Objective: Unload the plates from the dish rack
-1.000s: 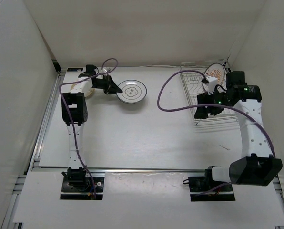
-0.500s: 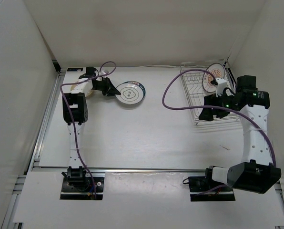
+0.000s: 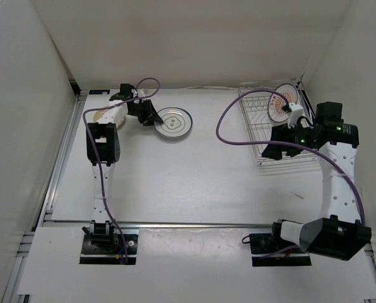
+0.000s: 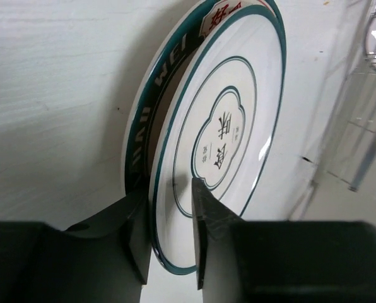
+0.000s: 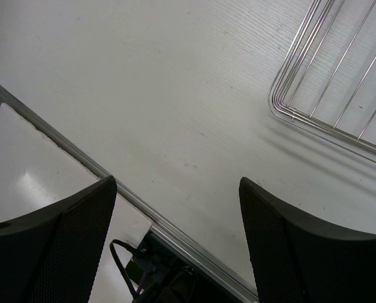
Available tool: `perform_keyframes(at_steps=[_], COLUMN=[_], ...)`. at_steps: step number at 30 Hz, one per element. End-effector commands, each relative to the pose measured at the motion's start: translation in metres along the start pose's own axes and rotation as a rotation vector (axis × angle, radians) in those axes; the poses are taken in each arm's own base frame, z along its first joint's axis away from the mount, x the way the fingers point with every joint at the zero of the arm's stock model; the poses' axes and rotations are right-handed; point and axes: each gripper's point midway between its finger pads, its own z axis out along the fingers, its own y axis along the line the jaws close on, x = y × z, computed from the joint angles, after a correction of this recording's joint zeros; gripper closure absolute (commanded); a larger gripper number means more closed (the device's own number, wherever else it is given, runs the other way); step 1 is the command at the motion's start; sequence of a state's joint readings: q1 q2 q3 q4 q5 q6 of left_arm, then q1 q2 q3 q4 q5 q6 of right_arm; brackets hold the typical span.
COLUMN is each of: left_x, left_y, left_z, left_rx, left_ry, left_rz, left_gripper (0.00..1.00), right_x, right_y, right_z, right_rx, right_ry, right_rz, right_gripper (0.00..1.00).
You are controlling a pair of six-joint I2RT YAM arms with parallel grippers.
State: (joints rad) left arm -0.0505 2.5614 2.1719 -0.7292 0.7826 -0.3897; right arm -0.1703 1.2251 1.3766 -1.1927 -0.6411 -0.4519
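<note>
The white plate with the dark lettered rim (image 3: 175, 121) lies low on the table at the back, left of centre. My left gripper (image 3: 151, 117) is opening at its near-left rim. In the left wrist view one finger sits under the plate (image 4: 232, 126) and one on top, and the gripper (image 4: 169, 196) is releasing the rim. The tan plate (image 3: 106, 115) lies at the far left, partly under the left arm. The plate with the orange-red centre (image 3: 284, 101) stands upright in the dish rack (image 3: 273, 136) at the back right. My right gripper (image 3: 268, 153) is open and empty above the rack's near-left corner (image 5: 339, 82).
White walls close in the table on the left, back and right. Purple cables loop over the table from both wrists. A metal rail (image 5: 144, 214) runs along the table's near edge, and the right arm's base shows beyond it.
The left arm shifted slightly and the lettered plate went from tilted to flatter. The right gripper stayed above the rack's near-left corner.
</note>
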Motion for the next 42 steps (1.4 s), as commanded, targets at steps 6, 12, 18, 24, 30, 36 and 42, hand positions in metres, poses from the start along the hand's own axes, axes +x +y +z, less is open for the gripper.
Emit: perform_keyframes(at_steps=[6, 12, 18, 24, 30, 36, 42], left_x=[-0.032, -0.041, -0.041, -0.030, -0.020, -0.013, -0.008], left_y=[-0.057, -0.069, -0.074, -0.065, -0.055, -0.035, -0.030], left_z=[-0.050, -0.064, -0.066, -0.051, -0.040, -0.036, -0.039], left_rx=[-0.096, -0.169, -0.224, -0.283, -0.331, -0.420, -0.462], left_ry=[-0.156, -0.210, -0.229, -0.202, -0.175, -0.161, -0.162], left_rz=[0.198, 0.271, 0.308, 0.314, 0.316, 0.296, 0.297], left_gripper=[0.42, 0.31, 0.22, 0.21, 0.19, 0.18, 0.18], right_x=[-0.006, -0.002, -0.002, -0.003, -0.003, -0.004, -0.008], right_y=[0.014, 0.016, 0.021, 0.024, 0.022, 0.021, 0.021], right_z=[-0.005, -0.010, -0.012, -0.014, -0.015, -0.015, -0.016], right_rx=[-0.038, -0.034, -0.046, -0.051, -0.045, -0.042, -0.036], right_ry=[-0.077, -0.106, -0.124, -0.134, -0.138, -0.143, -0.155], right_rz=[-0.018, -0.004, 0.004, -0.003, 0.013, 0.006, -0.006], right_gripper=[0.18, 0.18, 0.18, 0.18, 0.17, 0.17, 0.17])
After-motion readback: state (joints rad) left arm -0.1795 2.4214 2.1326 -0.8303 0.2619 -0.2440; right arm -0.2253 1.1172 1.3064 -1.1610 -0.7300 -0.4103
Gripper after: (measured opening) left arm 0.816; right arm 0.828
